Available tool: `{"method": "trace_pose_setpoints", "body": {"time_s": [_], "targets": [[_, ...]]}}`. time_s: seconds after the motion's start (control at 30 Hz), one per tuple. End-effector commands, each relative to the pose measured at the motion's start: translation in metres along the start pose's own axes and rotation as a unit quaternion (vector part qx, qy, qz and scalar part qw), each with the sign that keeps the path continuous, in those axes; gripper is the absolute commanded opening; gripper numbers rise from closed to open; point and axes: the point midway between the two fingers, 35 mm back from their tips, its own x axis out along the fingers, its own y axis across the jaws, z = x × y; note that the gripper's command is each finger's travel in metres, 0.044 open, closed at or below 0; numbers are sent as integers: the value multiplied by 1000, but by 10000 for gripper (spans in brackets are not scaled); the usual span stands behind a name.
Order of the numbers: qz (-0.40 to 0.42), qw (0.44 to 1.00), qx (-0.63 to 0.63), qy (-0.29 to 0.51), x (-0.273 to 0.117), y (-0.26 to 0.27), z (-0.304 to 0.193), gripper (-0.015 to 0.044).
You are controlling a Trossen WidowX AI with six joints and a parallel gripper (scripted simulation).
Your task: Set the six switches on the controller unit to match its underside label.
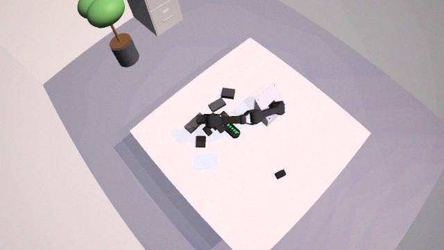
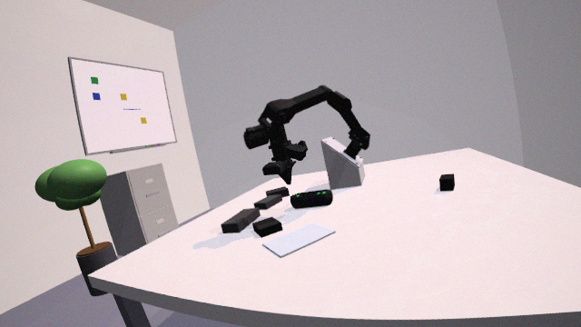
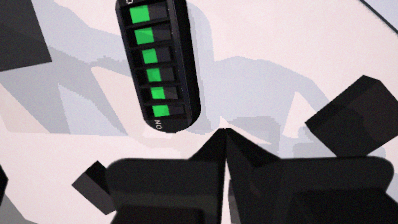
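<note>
The dark grey controller unit (image 1: 232,134) (image 2: 311,199) (image 3: 159,65) lies flat on its base on the white bench (image 1: 295,146) (image 2: 431,236). Its six rocker switches face up, each showing a green half and a dark half in the wrist view. My gripper (image 1: 220,129) (image 2: 287,179) (image 3: 224,134) is shut and empty. It hangs a little above the bench, just off the unit's end marked ON, without touching it. The label on the underside is hidden.
Several dark blocks lie left of the unit (image 1: 227,92) (image 1: 217,104) (image 1: 191,125) (image 1: 200,141) (image 2: 241,220) (image 2: 267,226) (image 3: 352,122). A pale flat sheet (image 1: 205,161) (image 2: 299,239) lies in front. A small dark cube (image 1: 280,173) (image 2: 447,182) sits apart. The arm's white wedge base (image 1: 265,97) (image 2: 340,170) stands behind.
</note>
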Motion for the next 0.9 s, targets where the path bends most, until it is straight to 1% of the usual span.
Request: {"method": "trace_pose_setpoints", "body": {"time_s": [0.0,0.07,0.23,0.87], "targets": [[53,998,-40,-15,42,6,-5,0],[63,997,-49,-19,51,7,-6,0],[63,997,-48,-18,53,7,-6,0],[63,997,-48,-18,82,1,-4,0]]}}
